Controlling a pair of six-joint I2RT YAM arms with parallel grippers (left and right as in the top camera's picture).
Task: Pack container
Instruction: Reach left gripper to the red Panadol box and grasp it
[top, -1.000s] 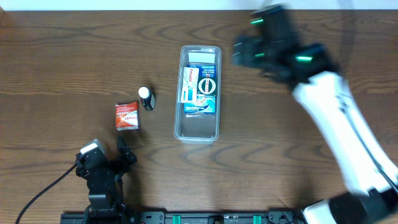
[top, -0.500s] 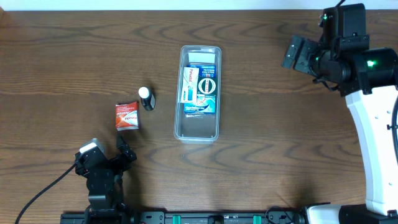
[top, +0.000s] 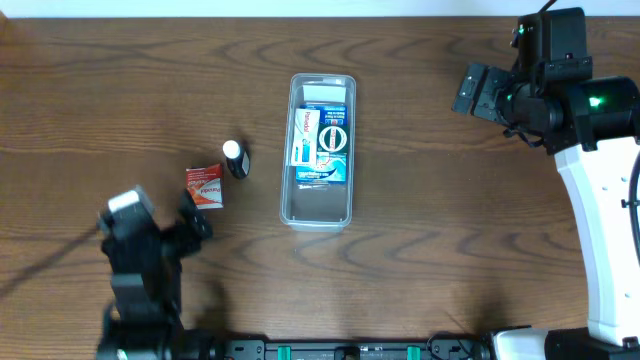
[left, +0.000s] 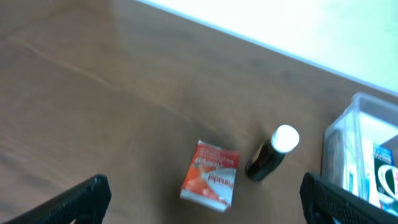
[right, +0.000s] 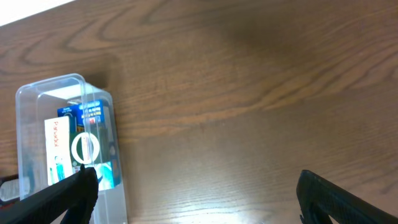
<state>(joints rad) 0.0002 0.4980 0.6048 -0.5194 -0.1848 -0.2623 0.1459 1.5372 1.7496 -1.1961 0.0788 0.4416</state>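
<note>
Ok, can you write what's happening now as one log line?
left gripper open, near red box | right gripper open, empty | container part packed | bottle, red box outside

You see the clear rectangular plastic container (top: 318, 150) lying open mid-tabletop (top: 450, 230), a blue-and-white carton (top: 322, 146) inside.

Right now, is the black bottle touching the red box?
Apart. The left wrist view shows a strip of bare table between the bottle and the box.
</note>
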